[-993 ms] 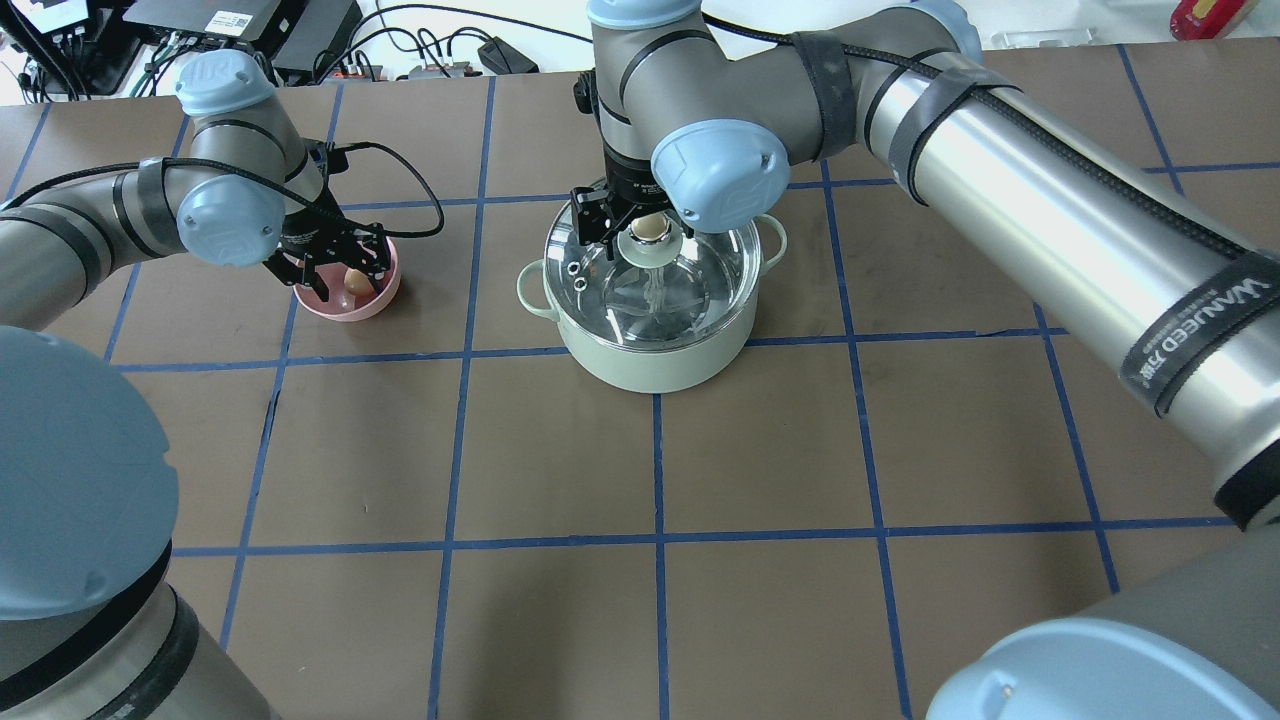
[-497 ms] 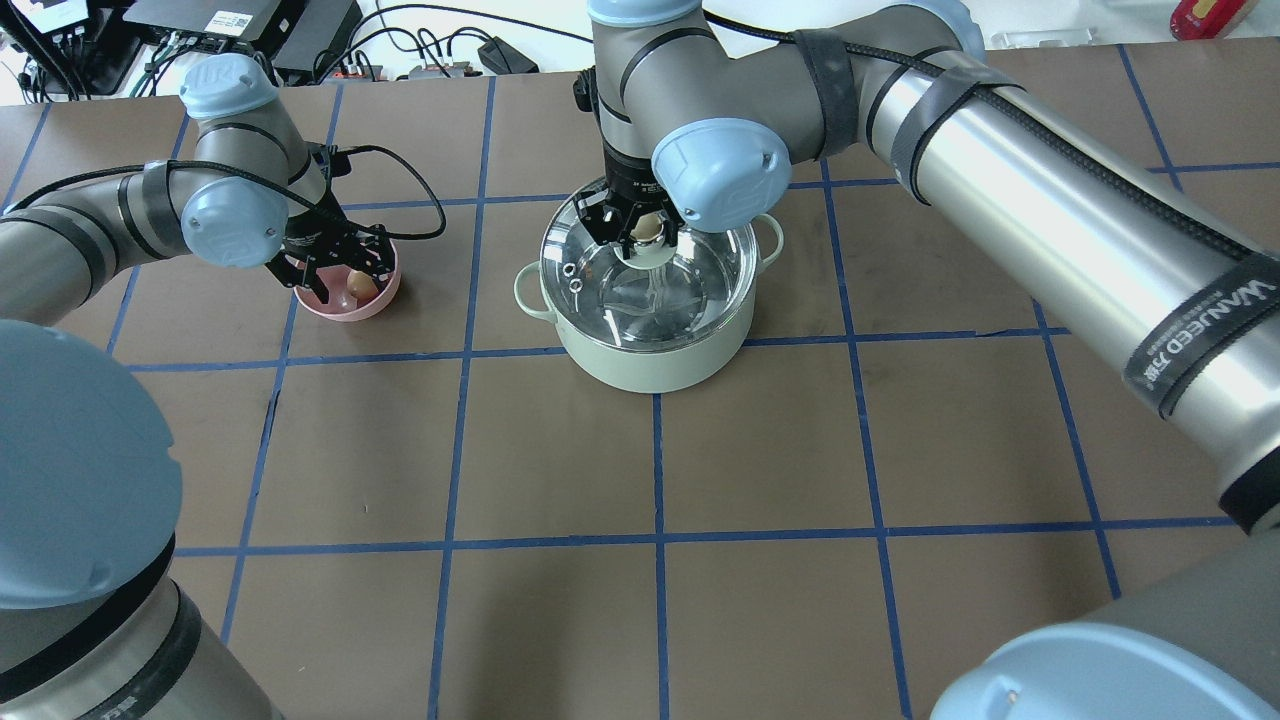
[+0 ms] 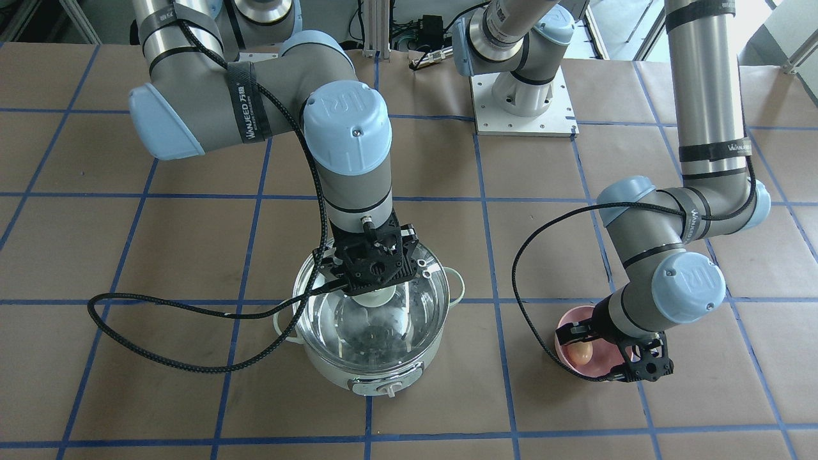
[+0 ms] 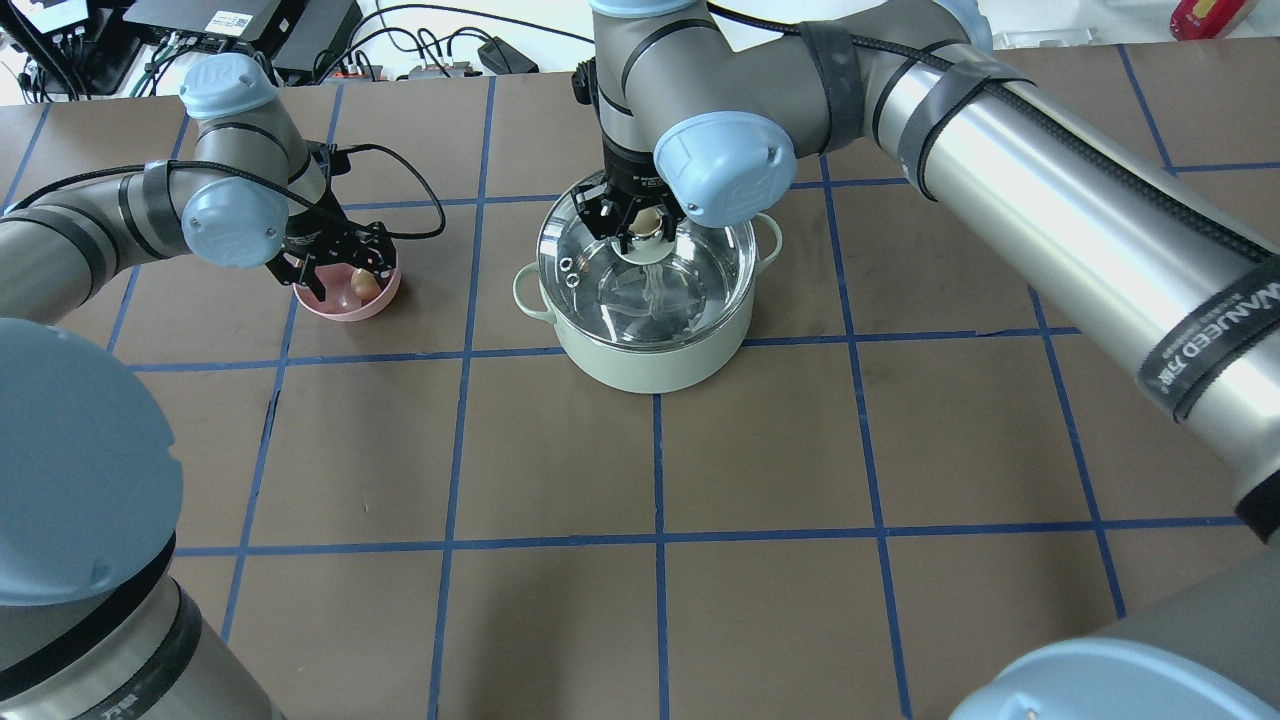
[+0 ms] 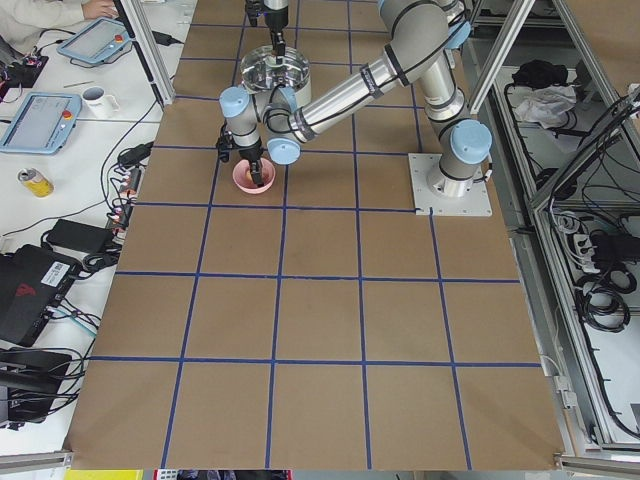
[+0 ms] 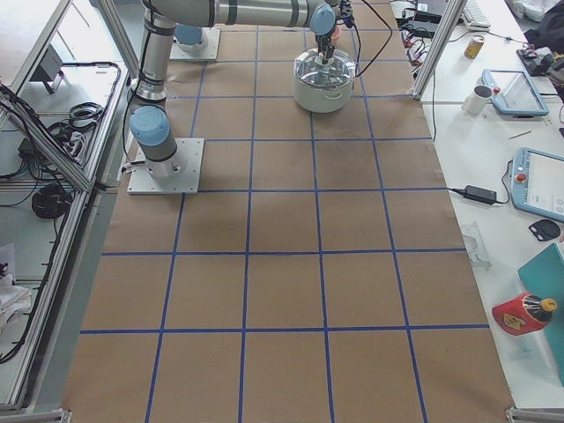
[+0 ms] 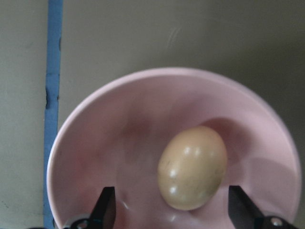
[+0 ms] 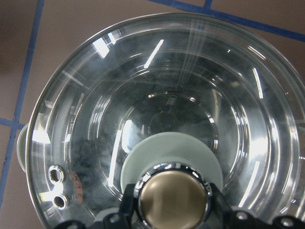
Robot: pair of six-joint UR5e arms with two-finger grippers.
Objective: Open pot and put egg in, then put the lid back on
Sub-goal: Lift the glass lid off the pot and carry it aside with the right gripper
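Note:
The mint-green pot (image 4: 650, 352) stands mid-table, knob panel (image 3: 383, 386) facing the operators. My right gripper (image 4: 645, 225) is shut on the beige knob (image 8: 172, 198) of the glass lid (image 4: 600, 275) and the lid sits on the pot's rim. The lid fills the right wrist view (image 8: 157, 95). The tan egg (image 7: 193, 167) lies in a small pink bowl (image 4: 345, 308) to the pot's left. My left gripper (image 4: 335, 275) is open and hangs low over the bowl. Its fingertips (image 7: 107, 210) stand on either side of the egg without touching it.
The right arm's black cable (image 3: 192, 364) loops over the table beside the pot. Cables and boxes (image 4: 250, 30) lie along the far table edge. A side bench holds tablets and a mug (image 5: 97, 98). The table (image 4: 640, 560) has brown paper with blue tape lines.
My right gripper has closed on the lid's knob, and the lid still sits on the pot. My left gripper has opened wider over the bowl.

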